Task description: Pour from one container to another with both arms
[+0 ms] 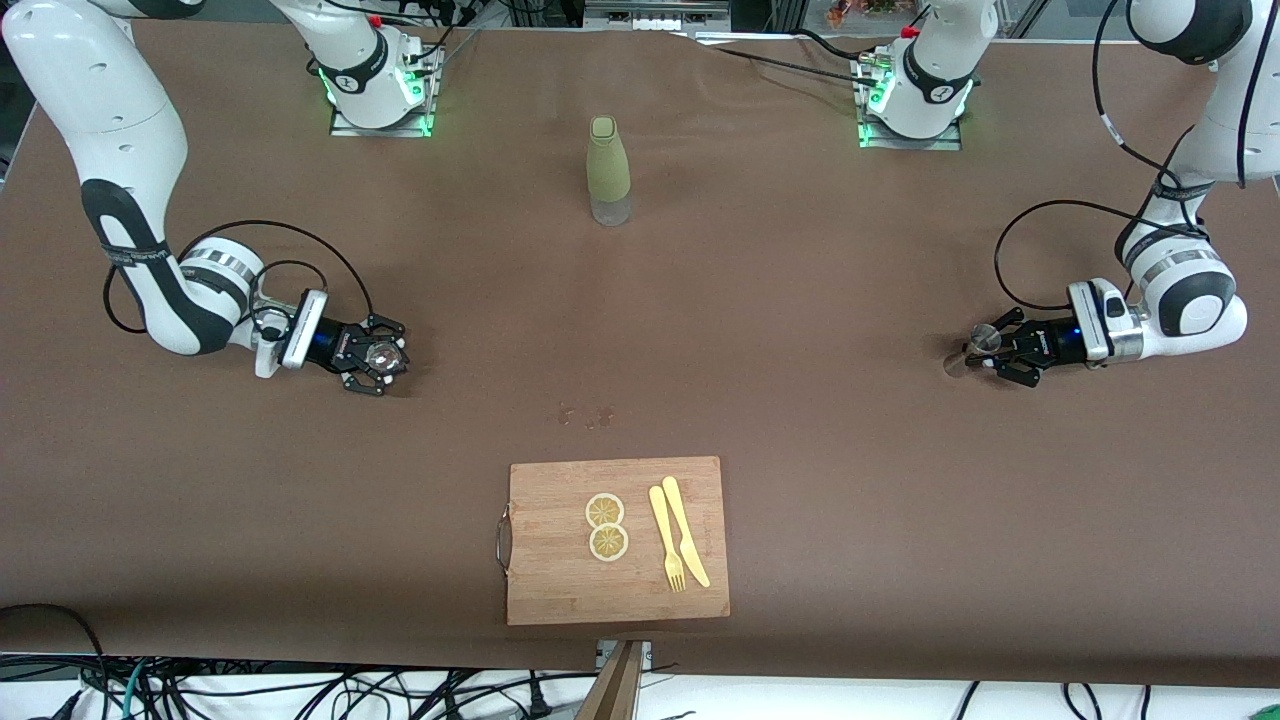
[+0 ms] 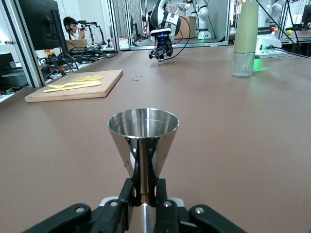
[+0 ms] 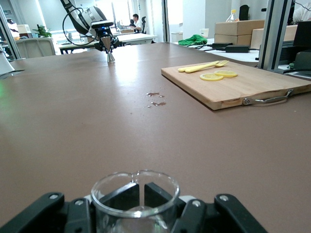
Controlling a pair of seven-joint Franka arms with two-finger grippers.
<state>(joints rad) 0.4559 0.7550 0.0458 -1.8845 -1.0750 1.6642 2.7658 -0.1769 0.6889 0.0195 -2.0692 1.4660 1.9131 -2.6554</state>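
Observation:
A steel jigger stands upright at the left arm's end of the table, and my left gripper is shut on its narrow waist. In the front view that gripper reaches in sideways, low over the table, with the jigger at its tip. At the right arm's end, my right gripper is shut on a small clear glass cup. Its black fingers show through the glass, almost together. Whether either vessel holds liquid does not show.
A bottle with a green sleeve stands mid-table near the arm bases. A wooden cutting board with two lemon slices, a yellow fork and a knife lies near the front edge. A few spilled drops mark the cloth between them.

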